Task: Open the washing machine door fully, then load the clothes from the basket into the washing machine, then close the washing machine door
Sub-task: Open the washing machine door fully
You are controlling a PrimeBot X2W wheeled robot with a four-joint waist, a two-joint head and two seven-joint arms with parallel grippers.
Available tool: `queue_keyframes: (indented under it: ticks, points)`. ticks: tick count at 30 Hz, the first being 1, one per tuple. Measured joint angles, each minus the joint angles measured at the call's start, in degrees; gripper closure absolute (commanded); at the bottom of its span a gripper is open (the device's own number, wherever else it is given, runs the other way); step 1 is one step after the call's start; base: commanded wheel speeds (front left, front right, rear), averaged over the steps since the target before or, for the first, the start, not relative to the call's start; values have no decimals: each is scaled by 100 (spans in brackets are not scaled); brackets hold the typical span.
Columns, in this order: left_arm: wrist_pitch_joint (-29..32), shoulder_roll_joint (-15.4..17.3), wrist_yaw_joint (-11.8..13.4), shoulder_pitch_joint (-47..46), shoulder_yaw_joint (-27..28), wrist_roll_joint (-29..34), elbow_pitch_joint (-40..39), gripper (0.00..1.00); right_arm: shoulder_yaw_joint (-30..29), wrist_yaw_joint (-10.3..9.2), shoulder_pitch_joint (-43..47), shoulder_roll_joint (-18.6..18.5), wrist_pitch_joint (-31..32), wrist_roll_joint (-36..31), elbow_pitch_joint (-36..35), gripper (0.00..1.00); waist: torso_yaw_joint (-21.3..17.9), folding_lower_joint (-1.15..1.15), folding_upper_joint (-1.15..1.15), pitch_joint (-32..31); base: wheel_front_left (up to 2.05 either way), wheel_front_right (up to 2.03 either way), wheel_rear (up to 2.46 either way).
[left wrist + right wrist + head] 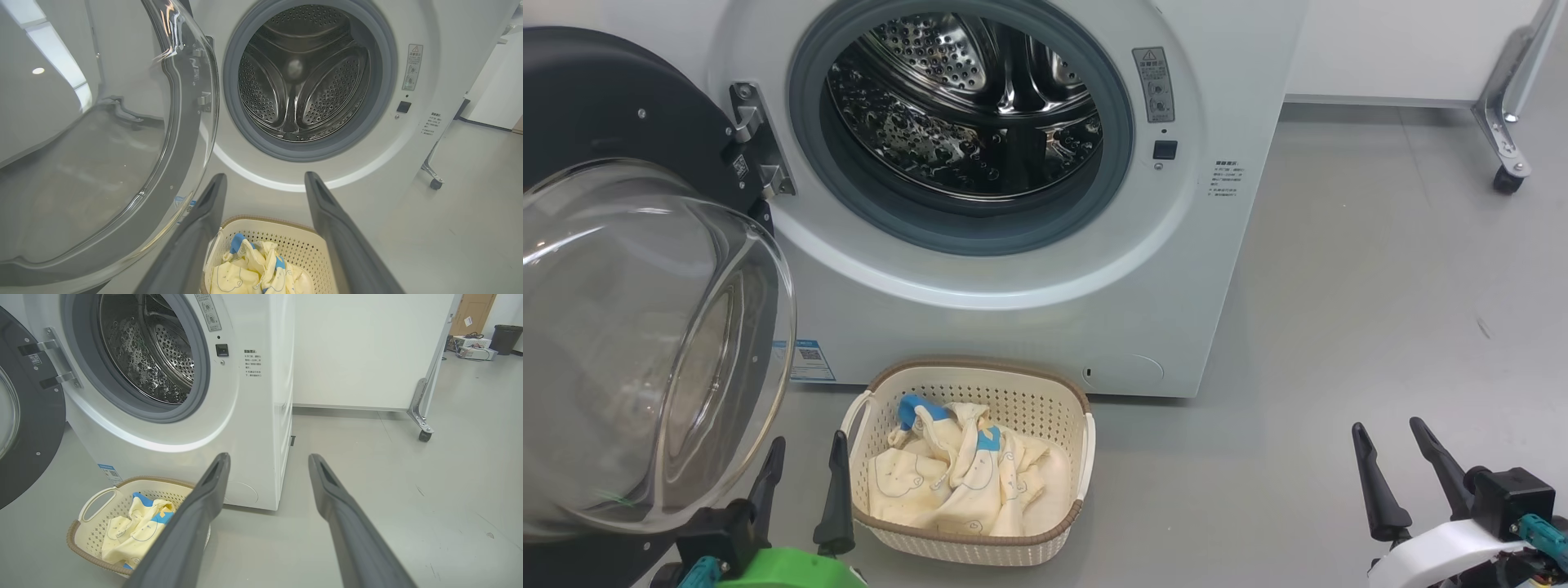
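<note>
The white washing machine (pixel 1192 269) stands with its steel drum (pixel 968 98) exposed. Its door (pixel 629 343), black-rimmed with a bulging glass bowl, is swung wide open to the left. On the floor before the machine sits the cream basket (pixel 1029 392) holding the cream clothes (pixel 964 482) with blue trim. My left gripper (pixel 805 441) is open, just left of the basket and under the door's glass. My right gripper (pixel 1388 426) is open over bare floor, well to the right of the basket. The basket (pixel 302 245) and clothes (pixel 253 273) lie between the left fingers (pixel 200 232) in the left wrist view.
Grey floor (pixel 1380 286) spreads to the right of the machine. A white panel on a metal leg with a caster wheel (pixel 1507 181) stands at the back right. A bin (pixel 506 338) and boxes sit far off in the right wrist view.
</note>
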Motion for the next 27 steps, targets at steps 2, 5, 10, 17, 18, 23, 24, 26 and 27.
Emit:
queue_keyframes:
  ticks: [2,5,10,17,18,23,24,26,27]
  points:
    - [-2,0,0,48,3,0,34,0,1,0,-2,2,0,0,-8,0,-35,0,0,13,0,0,0]
    - [-8,0,1,56,37,4,69,0,7,0,-10,5,0,0,-29,0,-96,0,0,26,0,0,0]
    - [-31,0,9,63,102,4,155,0,15,0,-12,7,0,0,-49,0,-204,0,0,49,0,0,0]
    - [-51,4,58,147,160,7,245,0,-27,0,-13,3,0,0,-52,0,-361,0,0,60,0,0,0]
    - [-51,4,58,148,152,9,257,0,-63,0,-12,7,0,0,-52,0,-377,0,0,59,0,0,0]
    - [-52,2,59,148,165,14,300,0,-108,0,-12,0,0,0,-62,0,-412,0,0,66,0,0,0]
    - [-52,2,59,148,170,14,314,0,-108,0,-12,0,0,0,-64,0,-419,0,0,68,0,0,0]
    - [-53,2,59,148,174,14,333,0,-109,0,-12,1,0,0,-66,0,-432,0,0,72,0,0,0]
    - [-56,2,59,148,174,14,345,0,-111,0,-12,1,0,0,-67,0,-439,0,0,75,0,0,0]
